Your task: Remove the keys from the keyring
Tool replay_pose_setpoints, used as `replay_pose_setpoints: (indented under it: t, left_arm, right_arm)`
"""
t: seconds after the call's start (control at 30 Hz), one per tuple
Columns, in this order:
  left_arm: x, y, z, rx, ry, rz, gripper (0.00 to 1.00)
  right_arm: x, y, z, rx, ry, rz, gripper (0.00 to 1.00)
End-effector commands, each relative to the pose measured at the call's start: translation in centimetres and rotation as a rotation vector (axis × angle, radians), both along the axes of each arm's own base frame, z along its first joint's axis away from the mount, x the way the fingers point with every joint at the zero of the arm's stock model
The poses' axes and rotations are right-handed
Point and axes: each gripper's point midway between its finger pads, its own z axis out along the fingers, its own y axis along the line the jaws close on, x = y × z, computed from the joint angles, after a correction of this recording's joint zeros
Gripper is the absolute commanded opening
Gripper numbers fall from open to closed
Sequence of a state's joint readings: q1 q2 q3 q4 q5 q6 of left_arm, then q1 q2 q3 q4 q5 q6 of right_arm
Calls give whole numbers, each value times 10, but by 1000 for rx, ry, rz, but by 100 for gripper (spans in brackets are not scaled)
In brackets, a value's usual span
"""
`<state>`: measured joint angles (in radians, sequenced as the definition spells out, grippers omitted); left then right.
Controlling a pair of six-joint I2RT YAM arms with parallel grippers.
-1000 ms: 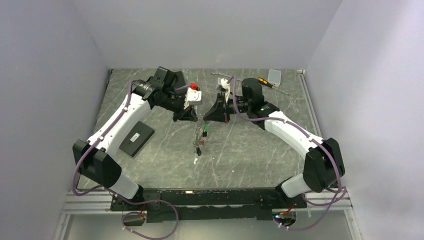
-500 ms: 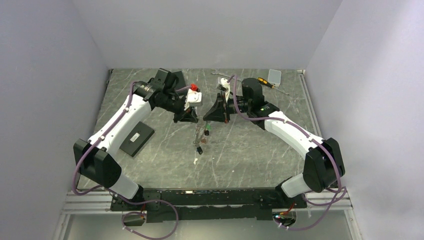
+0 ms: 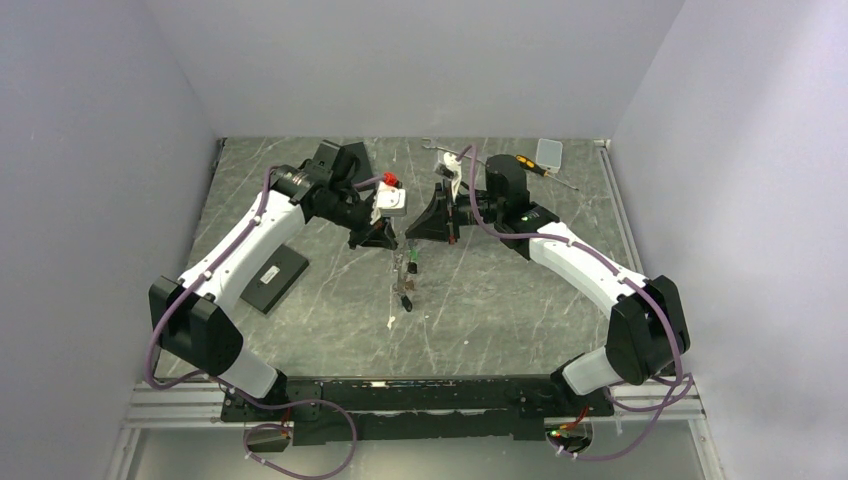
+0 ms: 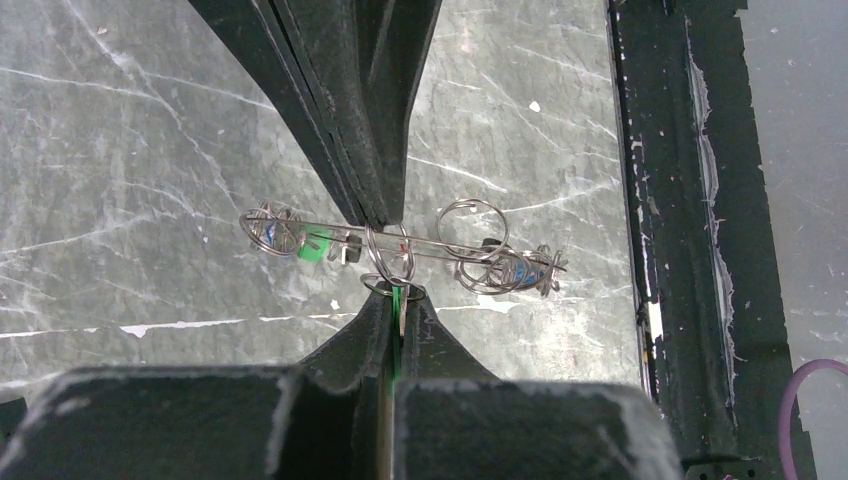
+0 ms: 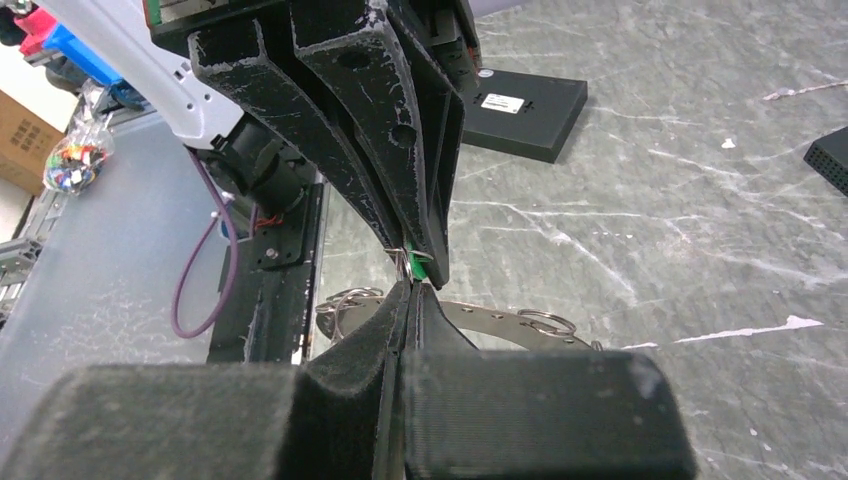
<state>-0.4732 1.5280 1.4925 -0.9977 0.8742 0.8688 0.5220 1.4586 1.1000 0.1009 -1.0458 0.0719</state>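
The keyring (image 4: pixel 440 247) hung over the desk (image 3: pixel 500 300).
The left fingers (image 4: pixel 390 322) pinched its green key (image 4: pixel 399 298); the right fingers (image 5: pixel 405 310) clamped its wire.

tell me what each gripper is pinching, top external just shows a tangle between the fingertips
observer: the left wrist view shows the left gripper shut on a green-tagged key.
operator: and the right one
observer: the right gripper looks shut on the keyring, right beside that key.
operator: other keys off yet
observer: no, a second green tag and a blue tag hang from the ring, one on each side of the grip.
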Motion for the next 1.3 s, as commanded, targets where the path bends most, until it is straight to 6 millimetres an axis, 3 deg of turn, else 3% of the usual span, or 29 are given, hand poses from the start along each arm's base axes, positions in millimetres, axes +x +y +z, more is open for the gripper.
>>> replay_pose_setpoints:
  t: [0.0, 0.33, 0.73, 1.27]
  left_arm:
    - [-11, 0, 5, -11, 26, -2, 0]
    - [-6, -6, 7, -34, 56, 37, 0]
    - [22, -11, -3, -26, 99, 200, 0]
    - [23, -26, -29, 3, 148, 226, 0]
  right_arm:
    - [15, 0, 21, 55, -98, -41, 0]
    - [24, -3, 21, 87, -67, -115, 0]
    - [60, -13, 18, 159, 23, -336, 0]
    - [77, -21, 13, 206, 113, -458, 0]
